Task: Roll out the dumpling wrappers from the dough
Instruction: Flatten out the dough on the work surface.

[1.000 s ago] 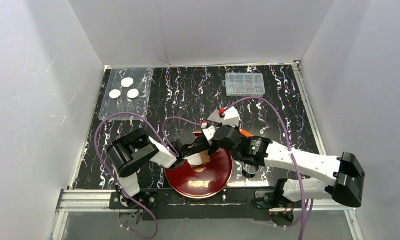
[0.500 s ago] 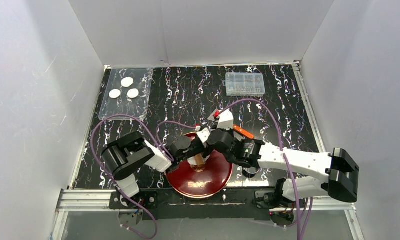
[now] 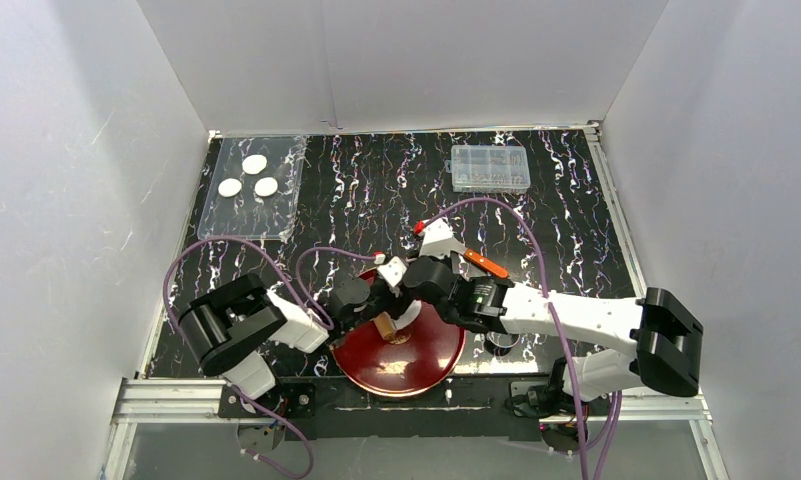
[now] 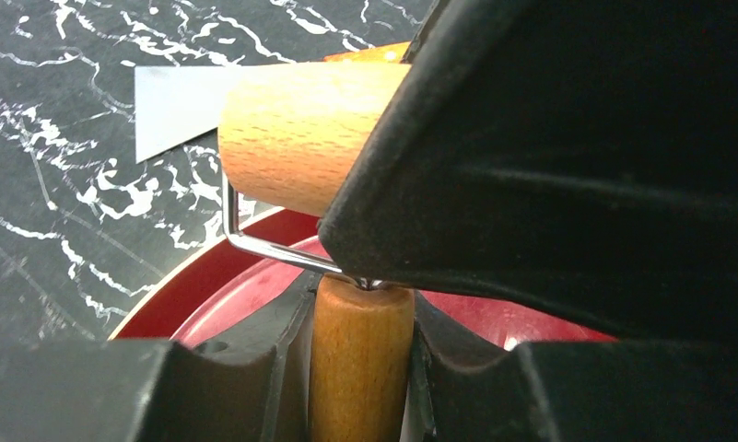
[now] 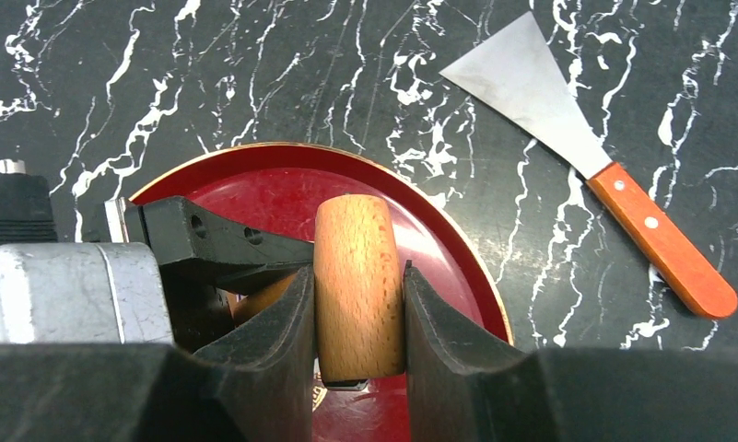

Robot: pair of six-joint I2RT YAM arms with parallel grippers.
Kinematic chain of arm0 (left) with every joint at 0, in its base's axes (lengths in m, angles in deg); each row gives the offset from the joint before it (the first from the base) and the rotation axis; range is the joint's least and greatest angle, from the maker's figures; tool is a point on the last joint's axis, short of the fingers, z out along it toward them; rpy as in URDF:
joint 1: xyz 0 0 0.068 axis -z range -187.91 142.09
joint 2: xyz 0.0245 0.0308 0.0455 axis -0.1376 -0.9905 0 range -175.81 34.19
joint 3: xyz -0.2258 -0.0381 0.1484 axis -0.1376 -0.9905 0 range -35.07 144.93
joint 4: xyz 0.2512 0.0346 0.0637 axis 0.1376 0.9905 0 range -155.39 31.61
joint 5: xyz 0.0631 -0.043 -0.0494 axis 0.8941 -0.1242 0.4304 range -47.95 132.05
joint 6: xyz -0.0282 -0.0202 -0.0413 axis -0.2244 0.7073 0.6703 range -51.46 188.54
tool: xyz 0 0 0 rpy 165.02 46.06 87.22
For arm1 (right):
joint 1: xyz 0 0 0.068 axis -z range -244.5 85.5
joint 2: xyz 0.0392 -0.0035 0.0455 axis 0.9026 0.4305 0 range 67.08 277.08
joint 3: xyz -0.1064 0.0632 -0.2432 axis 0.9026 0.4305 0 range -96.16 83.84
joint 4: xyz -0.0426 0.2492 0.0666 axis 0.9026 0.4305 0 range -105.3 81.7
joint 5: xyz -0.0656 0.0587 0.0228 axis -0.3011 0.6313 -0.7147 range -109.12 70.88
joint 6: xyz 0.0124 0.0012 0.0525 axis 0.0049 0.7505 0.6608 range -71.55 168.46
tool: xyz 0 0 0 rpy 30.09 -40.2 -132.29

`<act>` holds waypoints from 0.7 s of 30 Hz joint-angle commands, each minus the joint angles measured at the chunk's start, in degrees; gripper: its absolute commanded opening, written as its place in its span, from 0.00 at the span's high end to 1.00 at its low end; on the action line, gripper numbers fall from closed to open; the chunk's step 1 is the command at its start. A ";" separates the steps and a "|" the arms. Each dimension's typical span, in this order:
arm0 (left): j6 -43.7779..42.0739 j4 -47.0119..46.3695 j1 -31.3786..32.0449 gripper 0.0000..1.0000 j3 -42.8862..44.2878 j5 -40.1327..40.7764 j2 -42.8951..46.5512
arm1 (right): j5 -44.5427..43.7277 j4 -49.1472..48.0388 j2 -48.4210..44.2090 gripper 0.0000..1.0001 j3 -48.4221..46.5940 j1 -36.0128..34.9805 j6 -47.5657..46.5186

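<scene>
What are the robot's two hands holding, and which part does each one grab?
Both hold one wooden roller. The left end effector clamps its handle, and the right end effector clamps its drum, over the red plate.

A black table (image 3: 366, 190) with white squiggly lines stood inside plain white walls (image 3: 406, 60). A round red plate (image 3: 426, 368) sat near its front edge. A small wooden roller (image 5: 358, 281) with a shiny wire frame was over the plate. A flat metal scraper (image 5: 568, 129) with an orange-red handle lay on the table near the plate, not touching it. Far back on the right sat a clear plastic box (image 3: 490, 168). Far back on the left lay a clear tray (image 3: 251, 218).
</scene>
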 commanded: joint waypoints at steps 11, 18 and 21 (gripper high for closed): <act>-14.02 17.98 -3.16 1.00 7.33 -2.95 2.44 | 20.94 -3.40 3.23 0.99 -7.17 -6.08 -14.51; -13.02 13.87 -3.21 1.00 12.36 -10.79 -0.02 | 16.65 -1.10 0.14 0.99 -7.66 -5.51 -17.04; -11.85 12.82 -0.87 1.00 13.82 -10.84 -2.47 | 15.66 1.51 -0.28 0.99 -7.54 -5.44 -17.88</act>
